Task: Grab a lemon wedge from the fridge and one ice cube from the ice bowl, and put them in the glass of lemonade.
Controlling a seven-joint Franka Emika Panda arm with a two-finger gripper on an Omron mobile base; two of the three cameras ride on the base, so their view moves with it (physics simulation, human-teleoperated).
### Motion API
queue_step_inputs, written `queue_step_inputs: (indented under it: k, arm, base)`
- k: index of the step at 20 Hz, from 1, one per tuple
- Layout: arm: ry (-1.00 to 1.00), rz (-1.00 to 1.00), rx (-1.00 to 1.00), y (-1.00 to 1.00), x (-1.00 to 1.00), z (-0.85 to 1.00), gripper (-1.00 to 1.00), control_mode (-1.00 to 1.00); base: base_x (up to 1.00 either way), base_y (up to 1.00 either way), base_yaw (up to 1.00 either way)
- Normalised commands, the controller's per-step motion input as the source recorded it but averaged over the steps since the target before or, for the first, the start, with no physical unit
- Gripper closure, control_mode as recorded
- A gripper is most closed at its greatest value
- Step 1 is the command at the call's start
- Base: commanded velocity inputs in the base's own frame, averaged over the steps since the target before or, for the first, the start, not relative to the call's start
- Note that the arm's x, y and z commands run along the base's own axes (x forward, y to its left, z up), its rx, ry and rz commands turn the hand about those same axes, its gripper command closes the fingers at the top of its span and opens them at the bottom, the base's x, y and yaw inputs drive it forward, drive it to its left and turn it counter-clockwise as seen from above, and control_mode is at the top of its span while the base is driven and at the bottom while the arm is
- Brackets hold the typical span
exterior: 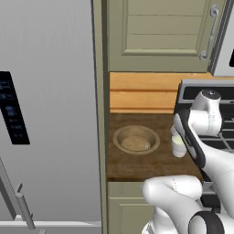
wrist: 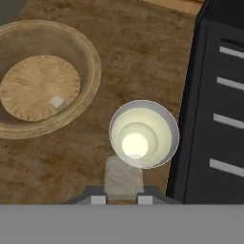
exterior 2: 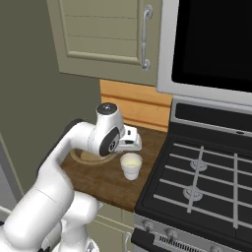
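My gripper point(wrist: 121, 198) is shut on a pale ice cube point(wrist: 123, 177) and hangs just above the near rim of the glass of lemonade point(wrist: 143, 133), a whitish cup with pale yellow liquid. From the right base view the gripper point(exterior 2: 132, 149) sits right over the glass point(exterior 2: 131, 166). Left of the glass lies the ice bowl point(wrist: 45, 76), tan and shallow, with one small cube point(wrist: 57, 101) in it. The bowl point(exterior: 136, 139) stands beside the fridge point(exterior: 45, 114), whose doors are shut. The lemon wedge is out of view.
A black stove point(exterior 2: 206, 182) borders the wooden counter point(exterior: 137, 169) close on the glass's right. Upper cabinets point(exterior: 160, 32) and a microwave point(exterior 2: 211, 39) hang above. The fridge's side wall bounds the counter on the left.
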Motion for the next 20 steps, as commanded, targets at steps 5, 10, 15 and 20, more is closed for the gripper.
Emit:
queue_step_inputs:
  k: [5, 10, 15, 20]
  arm:
    - [0.00, -0.02, 0.00, -0.10, 0.02, -0.35, 1.00, -1.00]
    - [0.00, 0.00, 0.00, -0.08, 0.00, -0.07, 1.00, -1.00]
    - [0.00, 0.00, 0.00, 0.00, 0.10, 0.00, 1.00, -1.00]
    - [0.00, 0.00, 0.00, 0.00, 0.01, 0.00, 1.00, -1.00]
  base:
    - [0.00, 0.00, 0.00]
    - [0.00, 0.00, 0.00]
    - [0.00, 0.00, 0.00]
    - [0.00, 0.00, 0.00]
